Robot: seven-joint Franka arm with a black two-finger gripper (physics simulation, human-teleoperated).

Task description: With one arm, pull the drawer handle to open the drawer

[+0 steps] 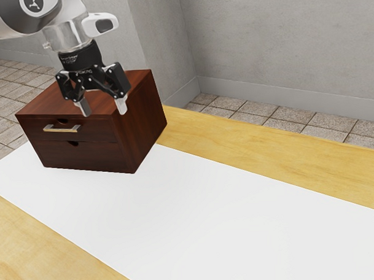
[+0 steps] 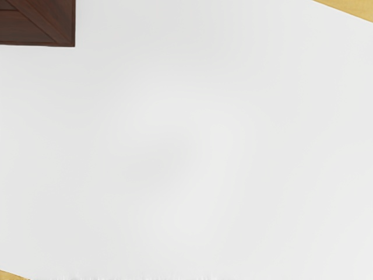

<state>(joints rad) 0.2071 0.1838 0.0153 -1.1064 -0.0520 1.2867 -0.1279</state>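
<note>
A dark brown wooden drawer box [image 1: 131, 120] stands on the white mat at the exterior view's left. Its upper drawer carries a pale metal handle [image 1: 61, 128]; a lower drawer front sits beneath it, and both drawers look closed. My gripper [image 1: 103, 108] hangs above the box, in front of its top face in this view, fingers spread open with nothing between them. It is above and to the right of the handle, apart from it. In the wrist view a corner of the box [image 2: 37, 23] shows at the upper left, on the white mat [image 2: 192, 157].
The white mat [image 1: 195, 207] runs across a light wooden table [image 1: 280, 155]. Beyond the table are a tiled floor [image 1: 309, 114] and a grey wall. The mat stretches open to the exterior view's right of the box.
</note>
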